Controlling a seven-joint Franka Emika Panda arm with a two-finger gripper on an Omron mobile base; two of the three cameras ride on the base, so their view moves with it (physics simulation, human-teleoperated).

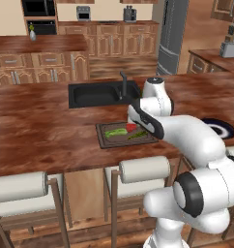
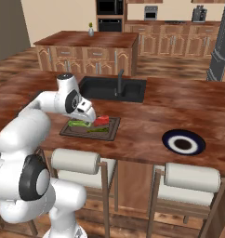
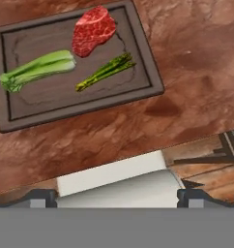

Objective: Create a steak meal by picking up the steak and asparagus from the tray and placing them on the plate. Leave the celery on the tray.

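Note:
The dark brown tray (image 3: 80,109) lies on the wooden counter, near its front edge. On it rest the red steak (image 3: 93,30), the pale thick celery (image 3: 36,70) and the thin dark asparagus (image 3: 105,71). My gripper (image 3: 116,196) hangs open above the counter's front edge, short of the tray, with nothing between its fingers. From the base views, the steak (image 1: 131,127) (image 2: 102,120) sits just beyond my hand, celery (image 1: 115,131) to its left, asparagus (image 1: 137,135) in front. The dark-rimmed plate (image 2: 183,142) (image 1: 220,127) sits well to the right of the tray (image 2: 68,130).
A black sink (image 1: 102,93) with a dark faucet (image 1: 124,83) is set into the counter behind the tray. Padded stools (image 1: 143,168) (image 2: 77,160) stand below the counter's front edge. Bare counter lies between tray and plate.

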